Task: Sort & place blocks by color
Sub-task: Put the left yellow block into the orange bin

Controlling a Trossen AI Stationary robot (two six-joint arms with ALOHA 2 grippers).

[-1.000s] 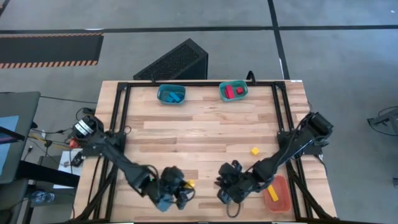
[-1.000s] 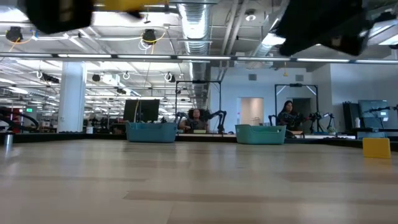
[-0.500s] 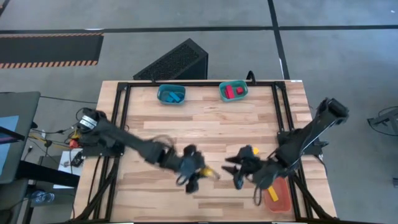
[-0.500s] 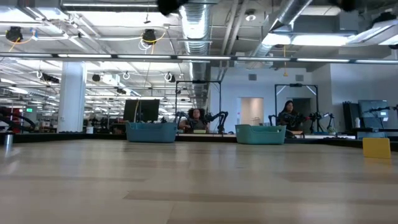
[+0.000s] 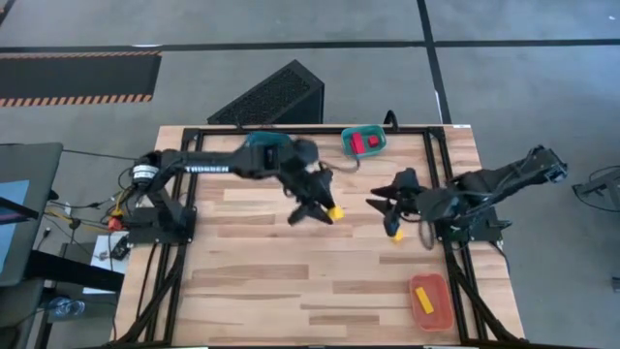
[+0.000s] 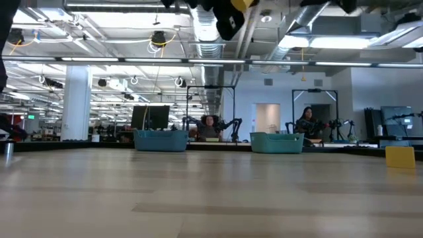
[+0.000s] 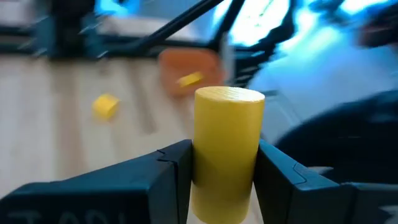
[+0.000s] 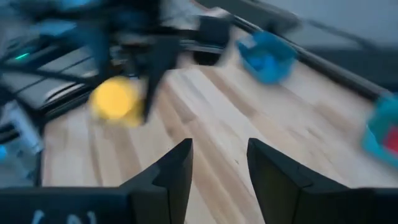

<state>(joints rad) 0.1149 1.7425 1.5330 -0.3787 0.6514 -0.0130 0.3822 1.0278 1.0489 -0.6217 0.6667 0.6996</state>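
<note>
My left gripper [image 5: 323, 205] hovers over the table's middle, shut on a yellow round block [image 7: 227, 124]; that block shows as a yellow spot [image 5: 334, 210] in the high view. My right gripper [image 5: 381, 204] hangs open just right of it, fingers [image 8: 177, 171] apart with nothing between them. A small yellow cube [image 5: 396, 234] lies on the wood beside the right gripper. Red blocks [image 5: 363, 143] sit in the teal bin [image 5: 347, 136]. A yellow bar [image 5: 423, 299] lies in the orange bin [image 5: 441, 312]. The blue bin [image 5: 262, 145] is partly covered by the left arm. My left gripper pinches the yellow round block by its curved side [image 7: 205, 168], one finger [image 7: 174, 177] on each flank. The block's flat end [image 7: 229, 95] juts out past the fingertips. It is lifted clear of the table.
Black frame rails run along the table's left, far and right edges [image 5: 433, 165]. The two grippers are close together above the middle. Open wood lies toward the near edge [image 5: 291, 291]. People sit at desks in the room beyond the table [image 6: 307, 122].
Both grippers have risen from the table's near edge and swung toward the far side. The left one has carried the yellow block up and to the middle. The right one has moved to the right of the middle, above the yellow cube, staying open.
</note>
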